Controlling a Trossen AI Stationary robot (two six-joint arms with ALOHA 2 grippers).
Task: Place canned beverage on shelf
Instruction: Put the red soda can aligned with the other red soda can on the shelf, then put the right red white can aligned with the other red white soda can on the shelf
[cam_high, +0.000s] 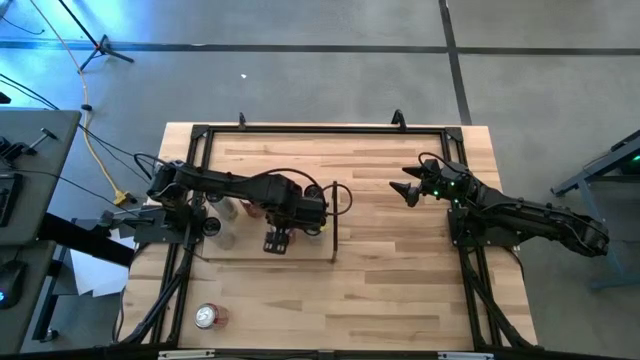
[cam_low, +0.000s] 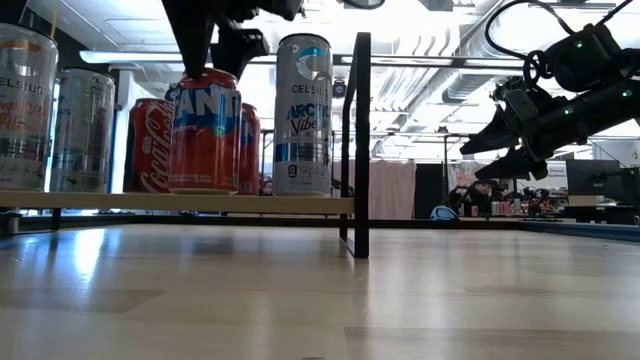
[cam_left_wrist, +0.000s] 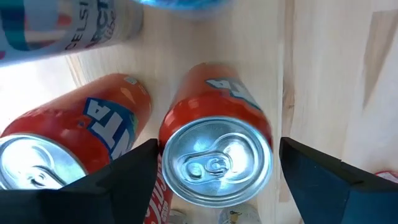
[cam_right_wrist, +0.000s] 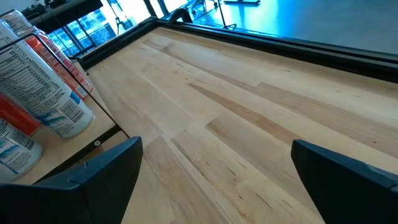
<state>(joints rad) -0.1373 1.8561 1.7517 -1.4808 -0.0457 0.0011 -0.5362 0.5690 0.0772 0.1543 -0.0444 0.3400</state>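
I have the left gripper (cam_left_wrist: 214, 180) straddling the orange Fanta can (cam_left_wrist: 214, 155) from above, fingers apart on either side of its rim with a clear gap to the metal on both sides, so nothing is clamped. The can stands upright on the shelf (cam_low: 180, 201), in front of a red cola can (cam_low: 148, 145) and next to a tall silver can (cam_low: 303, 115). From the wrist camera, a second orange can (cam_left_wrist: 74, 137) sits just beside it, so I read the placing as done and the release as under way.

On handling: I judge this can stiff enough along its height but thin-walled, easy to dent if squeezed hard at mid-body, and smooth enough to slip. If full, it carries some weight and will tip if nudged near the top. The safest hold is across the upper body just under the rim, where the wall is strongest.

The left arm reaches in from its side of the table (cam_high: 400, 290), wrist bent so the fingers point straight down over the shelf near the dark upright strip (cam_low: 361, 140). The neighbours are close, so any retreat should go straight up.

The right gripper (cam_high: 410, 188) waits above bare table, well apart from the shelf, jaws spread wide and empty. One more can (cam_high: 208, 316) lies near the front edge of the table.
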